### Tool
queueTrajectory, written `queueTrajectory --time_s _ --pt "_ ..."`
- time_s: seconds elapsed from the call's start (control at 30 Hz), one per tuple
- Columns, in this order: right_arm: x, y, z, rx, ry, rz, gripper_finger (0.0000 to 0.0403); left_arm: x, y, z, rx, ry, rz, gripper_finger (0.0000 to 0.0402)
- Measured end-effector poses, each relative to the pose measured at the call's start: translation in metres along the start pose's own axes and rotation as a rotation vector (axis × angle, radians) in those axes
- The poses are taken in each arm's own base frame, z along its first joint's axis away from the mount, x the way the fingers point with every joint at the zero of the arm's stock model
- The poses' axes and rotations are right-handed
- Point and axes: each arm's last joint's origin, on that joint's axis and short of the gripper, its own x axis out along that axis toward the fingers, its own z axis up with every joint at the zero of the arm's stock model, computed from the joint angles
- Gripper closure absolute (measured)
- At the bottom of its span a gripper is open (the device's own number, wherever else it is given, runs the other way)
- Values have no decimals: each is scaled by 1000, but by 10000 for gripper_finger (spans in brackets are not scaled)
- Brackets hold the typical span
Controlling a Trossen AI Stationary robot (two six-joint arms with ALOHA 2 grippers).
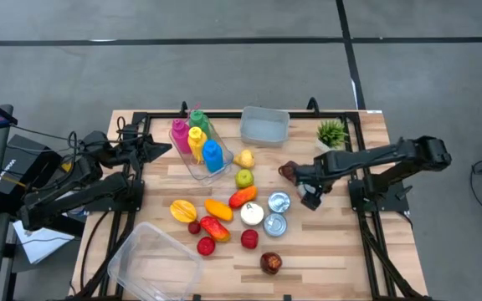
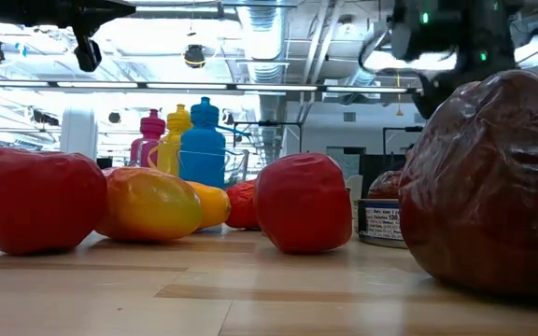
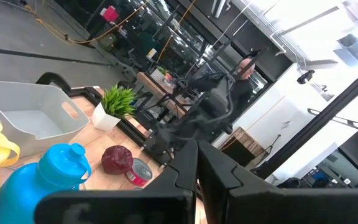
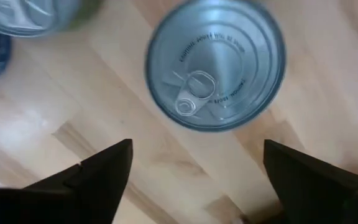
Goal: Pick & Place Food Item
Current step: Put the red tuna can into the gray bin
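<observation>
1. The right tool (image 1: 306, 197) is seen right of centre in the overhead frame, hanging above the worktop (image 1: 341, 251) just beside a tin can (image 1: 279, 201).
2. In the right wrist frame the tin can (image 4: 215, 62) fills the upper middle, its ring-pull lid facing the camera, with the two dark fingers (image 4: 86, 180) spread wide below it at the frame's bottom corners.
3. Nothing is held or touched by the right tool.
4. For a clean pick, the can should be centred between the fingers before descent, and the second can (image 1: 274, 224) and the white-topped can (image 1: 252, 214) close by should be avoided.
5. The left tool (image 1: 164, 149) is parked at the upper left of the worktop, fingers pressed together, empty.
</observation>
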Motion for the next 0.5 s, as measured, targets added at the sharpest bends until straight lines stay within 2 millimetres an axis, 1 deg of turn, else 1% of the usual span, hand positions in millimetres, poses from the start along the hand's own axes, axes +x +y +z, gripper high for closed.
queueTrajectory --time_s 0.1,0.2,0.37,0.5 --pt "10 -8 1 18 15 3 25 0 0 0 0 0 0 402" --pt "11 -12 4 6 -27 -49 7 0 0 0 0 0 0 402" --pt "11 -27 15 13 -49 -58 11 0 0 0 0 0 0 402" --pt "27 -45 22 50 -64 4 14 0 0 0 0 0 0 402"
